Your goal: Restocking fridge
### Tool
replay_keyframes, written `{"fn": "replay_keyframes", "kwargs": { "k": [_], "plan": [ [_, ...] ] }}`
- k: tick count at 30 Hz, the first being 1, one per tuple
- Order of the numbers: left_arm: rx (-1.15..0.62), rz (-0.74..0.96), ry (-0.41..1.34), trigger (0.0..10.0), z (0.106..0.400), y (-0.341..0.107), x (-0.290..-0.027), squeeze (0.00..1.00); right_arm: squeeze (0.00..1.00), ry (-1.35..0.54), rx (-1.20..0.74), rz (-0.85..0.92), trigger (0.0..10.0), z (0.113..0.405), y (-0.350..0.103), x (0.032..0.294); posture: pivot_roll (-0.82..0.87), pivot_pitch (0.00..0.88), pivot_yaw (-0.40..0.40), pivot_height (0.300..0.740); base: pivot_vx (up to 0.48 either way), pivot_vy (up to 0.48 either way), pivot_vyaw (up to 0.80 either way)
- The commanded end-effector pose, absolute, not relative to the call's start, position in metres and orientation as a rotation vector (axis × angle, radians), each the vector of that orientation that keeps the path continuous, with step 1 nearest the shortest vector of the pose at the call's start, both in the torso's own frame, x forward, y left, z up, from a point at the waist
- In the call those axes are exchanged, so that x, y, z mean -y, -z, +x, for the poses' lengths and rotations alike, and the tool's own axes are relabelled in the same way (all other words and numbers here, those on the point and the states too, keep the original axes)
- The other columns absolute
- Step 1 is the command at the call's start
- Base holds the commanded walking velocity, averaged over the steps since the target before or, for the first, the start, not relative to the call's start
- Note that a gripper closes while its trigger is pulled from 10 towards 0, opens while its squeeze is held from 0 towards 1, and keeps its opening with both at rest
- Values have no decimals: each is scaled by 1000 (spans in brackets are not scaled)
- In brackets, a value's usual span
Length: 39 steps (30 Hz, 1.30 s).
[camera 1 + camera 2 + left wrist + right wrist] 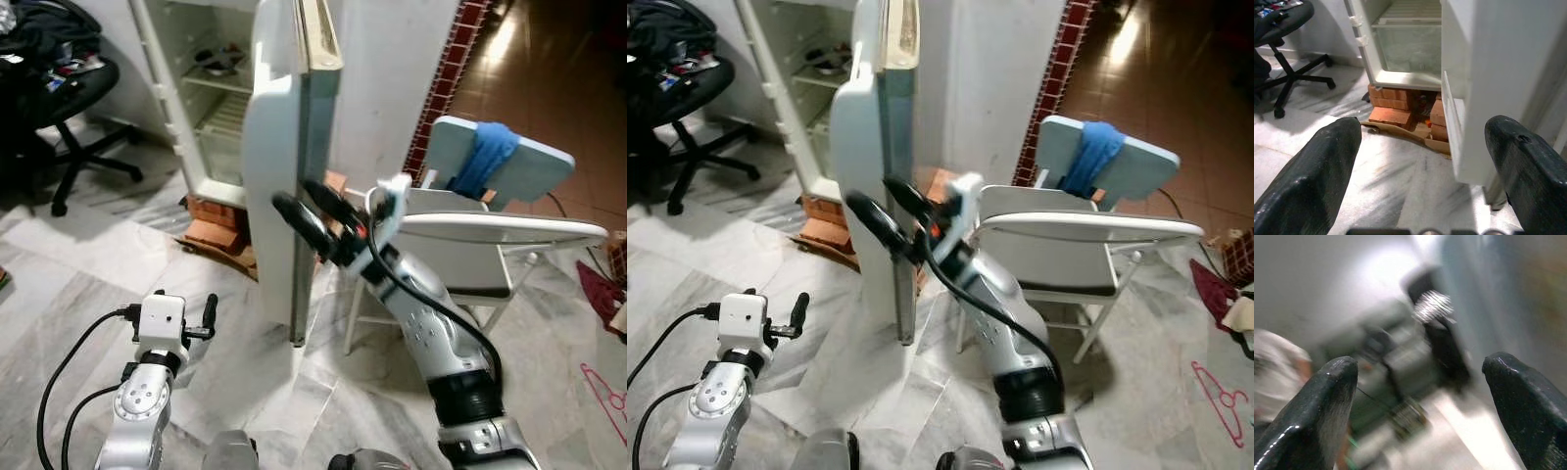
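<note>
Grey-veined marble floor [88, 264], black office chair [69, 108] far left, white folding chair [480, 245] right, red-tiled pillar [446, 83], glossy brown floor [558, 69] far right

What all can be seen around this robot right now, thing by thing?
White fridge: one, standing open ahead, wire shelves inside.
White fridge door: one, swung out edge-on toward the robot.
Red bricks: a stack, under the fridge, with brown cardboard beside them on the floor.
Black swivel office chair: one, far left, dark clothes piled on it.
White folding chair: one, right of the door.
Blue cloth: one, draped over a pale board behind that chair.
Pink clothes hanger: one, on the marble floor at right.
Left pincer: black fingers, open, held low toward the fridge base.
Right pincer: black fingers, open, raised at the door's edge.
</note>
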<state>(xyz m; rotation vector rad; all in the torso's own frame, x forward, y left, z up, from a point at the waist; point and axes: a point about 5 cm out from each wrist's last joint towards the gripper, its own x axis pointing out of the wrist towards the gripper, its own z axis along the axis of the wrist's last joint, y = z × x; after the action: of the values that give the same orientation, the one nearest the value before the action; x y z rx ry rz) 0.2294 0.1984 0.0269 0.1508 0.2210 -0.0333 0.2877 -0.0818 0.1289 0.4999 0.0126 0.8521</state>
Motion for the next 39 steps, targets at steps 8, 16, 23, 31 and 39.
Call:
{"fn": "replay_keyframes", "kwargs": {
  "k": [8, 16, 23, 31, 39],
  "plan": [
    [-201, 129, 36, 10000, 234, -32, -196, 0, 0, -448, -108, 359, 10000, 286, -95, 124, 55, 38, -11, 740, 0, 0, 0],
    [-180, 118, 64, 10000, 243, -37, -190, 0, 1000, -210, -101, 352, 10000, 275, -83, 144, 37, 24, -1, 740, 0, 164, 0],
    [-175, 111, 80, 10000, 246, -38, -190, 0, 0, -120, -106, 323, 10000, 265, -75, 159, 21, 29, 10, 740, 0, 480, 0],
    [-175, 112, 86, 10000, 249, -38, -188, 0, 0, -101, -98, 290, 10000, 268, -76, 159, 17, 33, 10, 740, 0, 480, 0],
    [-168, 97, 76, 10000, 251, -39, -190, 0, 0, -108, -73, 272, 10000, 276, -82, 159, 16, 33, 10, 740, 0, 480, -700]
  ]
}}
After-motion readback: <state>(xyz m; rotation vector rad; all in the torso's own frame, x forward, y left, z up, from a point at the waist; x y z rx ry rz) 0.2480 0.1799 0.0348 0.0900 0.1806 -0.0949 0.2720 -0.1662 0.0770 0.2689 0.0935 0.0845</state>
